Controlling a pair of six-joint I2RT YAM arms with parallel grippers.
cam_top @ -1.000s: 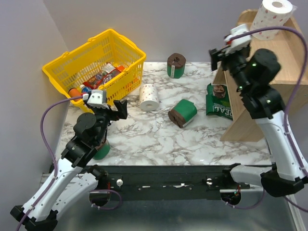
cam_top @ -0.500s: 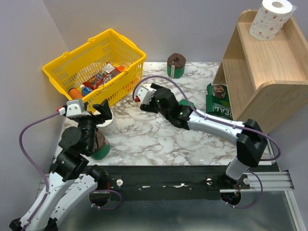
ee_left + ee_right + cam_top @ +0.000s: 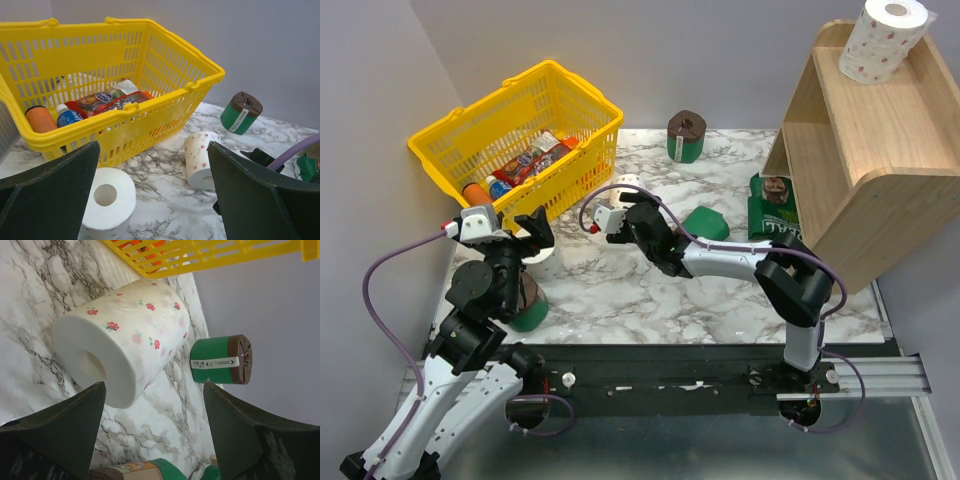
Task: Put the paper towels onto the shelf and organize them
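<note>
The basket stands at the far left of the table, with bottles and packets in it. The shelf stands at the far right. One roll stands on its top, and a pouch is at its left foot (it seems to lean on the side panel). Before the basket's right corner is a second roll, and before its near side a third roll, upright. A fourth roll stands at the back edge. A fifth roll lies between the second roll and the pouch.
</note>
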